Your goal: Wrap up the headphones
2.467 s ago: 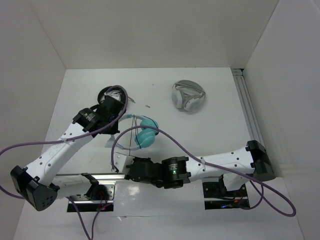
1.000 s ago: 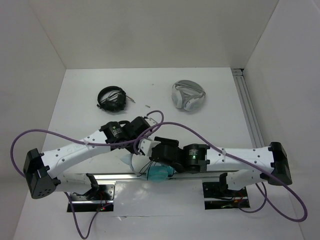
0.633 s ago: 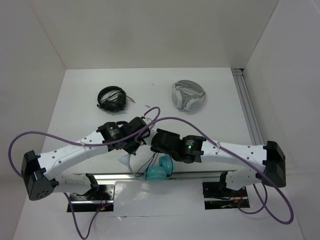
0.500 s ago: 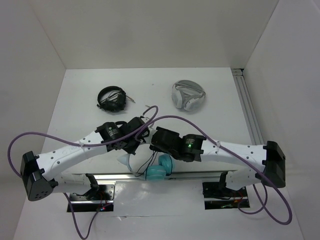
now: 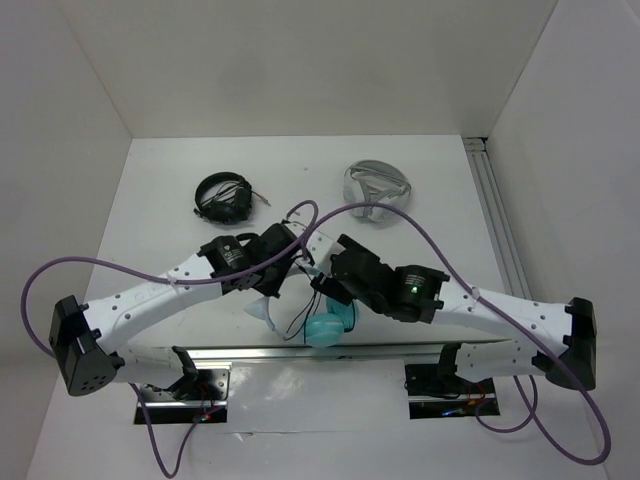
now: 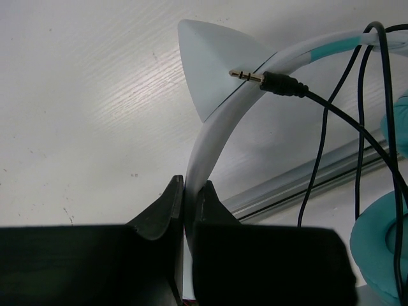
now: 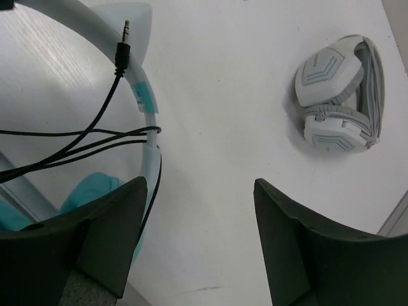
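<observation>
The headphones hang near the table's front edge: teal ear cups [image 5: 329, 326], pale headband [image 5: 263, 312], thin black cable [image 5: 297, 322]. My left gripper [image 5: 288, 276] is shut on the headband [image 6: 205, 150], its jaws pinching the band [image 6: 190, 191]. Several strands of cable [image 7: 95, 143] cross the headband [image 7: 141, 83], and the free plug [image 7: 122, 39] dangles beside it [image 6: 255, 78]. A teal cup [image 6: 382, 255] shows low on the right of the left wrist view. My right gripper [image 5: 326, 262] stands just right of the band, open [image 7: 201, 185], with only bare table between its fingers.
All-black headphones [image 5: 223, 197] lie at the back left. White and grey headphones [image 5: 375, 186] [image 7: 338, 102] lie at the back right, partly behind my purple arm cable. A metal rail [image 5: 240, 350] runs along the front edge; white walls close in both sides.
The right gripper has opened wider and drawn back to the right, away from the headband. The left gripper, still shut on the band, has shifted down and right, and the ear cups with it.
</observation>
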`<state>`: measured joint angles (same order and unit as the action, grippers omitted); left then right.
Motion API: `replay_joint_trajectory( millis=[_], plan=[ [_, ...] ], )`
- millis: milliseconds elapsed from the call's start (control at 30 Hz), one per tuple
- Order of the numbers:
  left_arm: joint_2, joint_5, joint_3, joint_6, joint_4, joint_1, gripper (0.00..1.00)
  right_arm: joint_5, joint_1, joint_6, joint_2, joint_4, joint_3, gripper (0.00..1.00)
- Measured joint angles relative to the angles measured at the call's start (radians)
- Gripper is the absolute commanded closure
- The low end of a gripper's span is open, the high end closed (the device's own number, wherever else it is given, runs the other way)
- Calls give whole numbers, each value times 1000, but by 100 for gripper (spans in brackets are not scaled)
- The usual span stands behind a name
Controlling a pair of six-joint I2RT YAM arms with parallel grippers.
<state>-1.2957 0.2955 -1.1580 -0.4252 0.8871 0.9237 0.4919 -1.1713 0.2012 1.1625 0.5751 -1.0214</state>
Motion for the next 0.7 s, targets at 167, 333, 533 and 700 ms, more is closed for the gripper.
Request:
replay_joint_trajectory(
  millis=[167, 333, 533, 700],
  plan=[
    [-11, -7, 0, -7, 8, -92, 100, 15, 18, -75, -133, -59, 1, 19],
    [-12, -5, -2, -43, 10, -157, 100, -2, 25, -117, -264, -101, 1, 3],
    [-12, -4, -4, -80, 5, -159, 100, -18, 25, -172, -294, -101, -8, 1],
    [-12, 31, 0, -127, -29, -159, 100, 66, 25, -280, -294, -62, -80, 1]
  ],
)
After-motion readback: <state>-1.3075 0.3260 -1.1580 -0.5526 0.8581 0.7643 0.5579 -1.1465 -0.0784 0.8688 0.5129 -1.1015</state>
